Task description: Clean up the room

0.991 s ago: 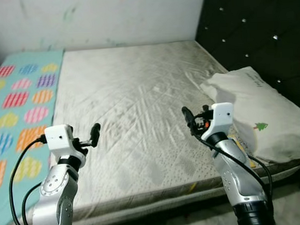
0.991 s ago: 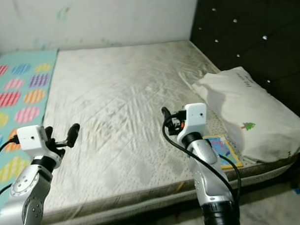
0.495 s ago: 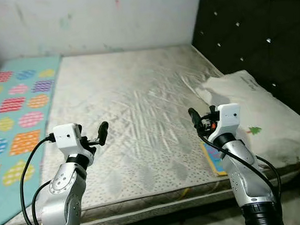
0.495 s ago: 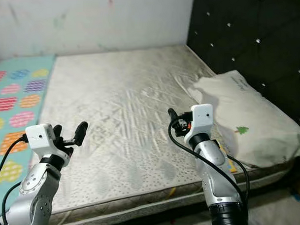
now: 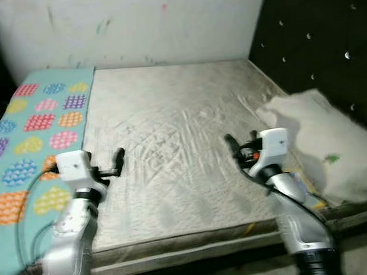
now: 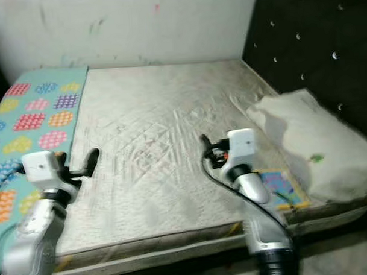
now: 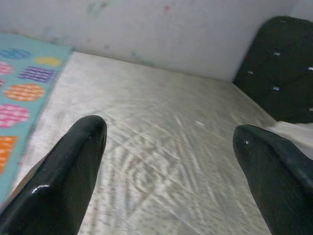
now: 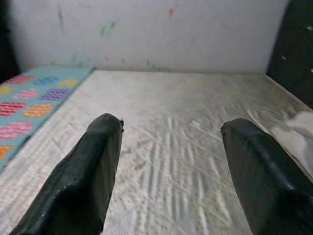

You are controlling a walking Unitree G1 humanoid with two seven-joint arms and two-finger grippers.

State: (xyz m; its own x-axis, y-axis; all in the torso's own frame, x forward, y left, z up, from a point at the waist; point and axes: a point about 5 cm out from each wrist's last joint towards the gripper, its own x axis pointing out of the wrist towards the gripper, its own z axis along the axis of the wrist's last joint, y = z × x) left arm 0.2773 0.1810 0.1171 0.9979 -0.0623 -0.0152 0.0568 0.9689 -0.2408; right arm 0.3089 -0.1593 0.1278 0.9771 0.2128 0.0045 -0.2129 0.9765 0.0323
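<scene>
The colourful book (image 6: 280,189) lies flat on the bed (image 5: 171,138), near the front edge on the robot's right and just beside the white pillow (image 5: 328,141); being the loose item on the bare mattress, it is the likely thing to tidy. The pillow sits against the dark tufted headboard (image 5: 316,42), where a pillow belongs, so it probably needs at most straightening. A bright patterned mat (image 5: 35,130) runs along the bed's left side, beside the marked white wall (image 5: 137,24).

The right tool (image 8: 168,161) is held up over the mattress, close to the book but above and to the left of it, fingers spread wide and holding nothing. The left tool (image 7: 171,161) hovers over the bed's left part near the mat, also wide and empty. Both arms ride level and forward, a carrying-ready posture suited to surveying the bed rather than grasping. The eye views are slightly blurred, which suggests the robot is moving
</scene>
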